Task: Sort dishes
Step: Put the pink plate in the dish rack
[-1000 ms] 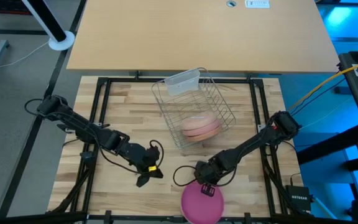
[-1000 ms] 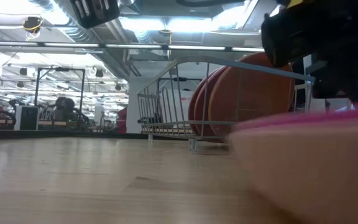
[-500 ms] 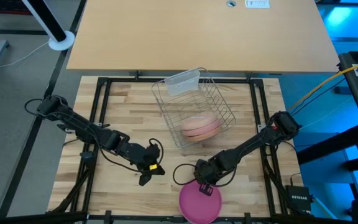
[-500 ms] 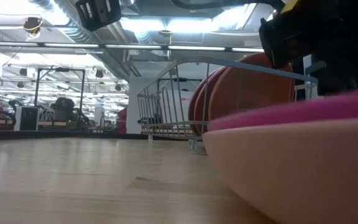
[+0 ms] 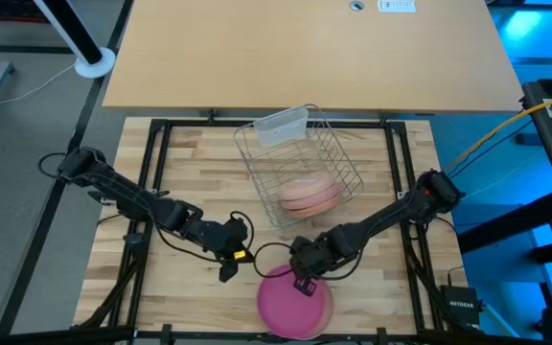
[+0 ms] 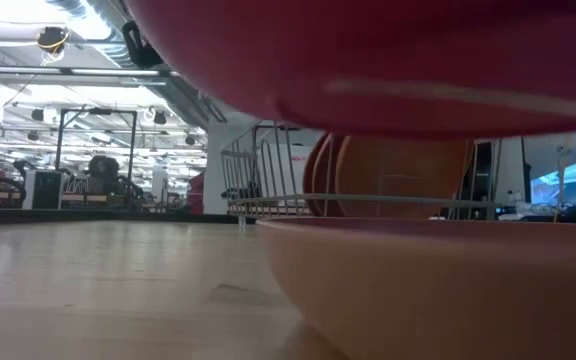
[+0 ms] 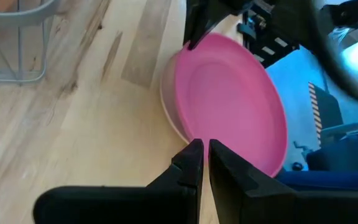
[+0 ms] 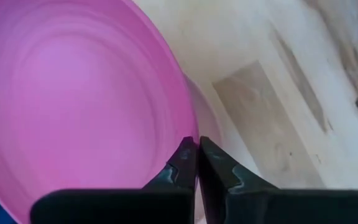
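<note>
A bright magenta plate (image 5: 295, 307) hangs near the table's near edge, above a pale peach plate (image 6: 438, 290) that rests on the table. My right gripper (image 5: 303, 285) is shut on the magenta plate's far rim. My left gripper (image 5: 226, 272) is shut and stands just left of that plate, apart from it in the high view. Orange and peach plates (image 5: 310, 195) stand on edge inside the silver wire rack (image 5: 345, 165). In the left wrist view the magenta plate (image 7: 229, 118) covers most of the peach plate (image 7: 166, 102). My right gripper (image 8: 197, 155) pinches the magenta plate's rim (image 8: 192, 134) between its two fingers, slanting down from the table's far right. The plate is lifted: in the low view its underside (image 6: 368, 60) shows above the peach plate, with a gap between them.
The wire rack stands in the middle of the table, with a clear plastic tub (image 5: 282, 123) at its far end. Bare wood (image 5: 190, 172) lies left of the rack. A black frame (image 5: 156, 172) borders the table. The two arms' grippers are close together near the near edge.
My right gripper has carried the magenta plate a little toward the table's left and up. In the low view the plate has risen from just over the peach plate to the top of the picture, opening a gap between the two plates.
</note>
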`<state>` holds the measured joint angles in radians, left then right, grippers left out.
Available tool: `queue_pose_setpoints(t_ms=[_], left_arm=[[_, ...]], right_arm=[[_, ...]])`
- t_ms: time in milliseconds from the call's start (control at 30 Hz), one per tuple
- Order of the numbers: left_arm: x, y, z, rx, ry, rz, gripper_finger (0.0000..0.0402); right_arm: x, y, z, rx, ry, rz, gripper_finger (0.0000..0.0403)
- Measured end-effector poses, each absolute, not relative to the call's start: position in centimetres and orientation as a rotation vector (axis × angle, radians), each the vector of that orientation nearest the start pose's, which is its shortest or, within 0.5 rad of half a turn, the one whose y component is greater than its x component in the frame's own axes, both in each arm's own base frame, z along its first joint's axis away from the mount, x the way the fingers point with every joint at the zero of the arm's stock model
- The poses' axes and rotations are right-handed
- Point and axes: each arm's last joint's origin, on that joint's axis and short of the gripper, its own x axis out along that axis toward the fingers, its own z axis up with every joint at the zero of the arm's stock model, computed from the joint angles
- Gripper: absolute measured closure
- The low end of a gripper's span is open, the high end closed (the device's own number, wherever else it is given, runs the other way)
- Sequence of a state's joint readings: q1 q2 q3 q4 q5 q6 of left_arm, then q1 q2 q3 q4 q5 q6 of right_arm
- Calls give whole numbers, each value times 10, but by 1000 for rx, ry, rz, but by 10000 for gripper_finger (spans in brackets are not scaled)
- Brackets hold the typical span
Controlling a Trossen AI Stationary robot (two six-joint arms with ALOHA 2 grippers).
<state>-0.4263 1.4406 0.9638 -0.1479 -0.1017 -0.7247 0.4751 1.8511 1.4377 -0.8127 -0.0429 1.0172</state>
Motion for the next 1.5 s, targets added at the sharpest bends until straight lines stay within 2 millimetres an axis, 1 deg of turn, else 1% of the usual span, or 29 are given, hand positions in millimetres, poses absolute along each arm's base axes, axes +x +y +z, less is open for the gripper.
queue_pose_setpoints(t_ms=[267,333,400,500,633,733,800,967,1033,1133,1267,1500], left_arm=[[283,-125,250,-541,682,-80,383],[283,-125,250,-587,689,-61,376],[283,-125,250,-614,690,-51,360],[283,-125,250,-562,685,-69,338],[284,-124,251,-485,665,-82,328],[285,-120,250,-519,668,-53,326],[286,-116,249,-566,682,-28,318],[286,-108,245,-613,730,29,265],[286,-109,246,-623,737,-10,244],[286,-111,246,-616,755,-77,223],[285,-112,246,-601,769,-107,211],[287,-107,245,-597,770,-81,213]], right_arm=[[341,174,247,585,1191,-226,399],[341,173,252,565,1173,-254,398],[340,171,255,545,1175,-279,398],[339,171,256,537,1178,-288,399],[339,171,256,536,1178,-287,398],[339,171,256,536,1178,-288,398],[339,171,256,534,1175,-291,399],[339,170,256,524,1162,-304,399],[339,170,256,518,1154,-314,399],[340,167,256,511,1137,-333,400],[343,163,256,497,1100,-368,400],[344,161,257,474,1074,-382,400]])
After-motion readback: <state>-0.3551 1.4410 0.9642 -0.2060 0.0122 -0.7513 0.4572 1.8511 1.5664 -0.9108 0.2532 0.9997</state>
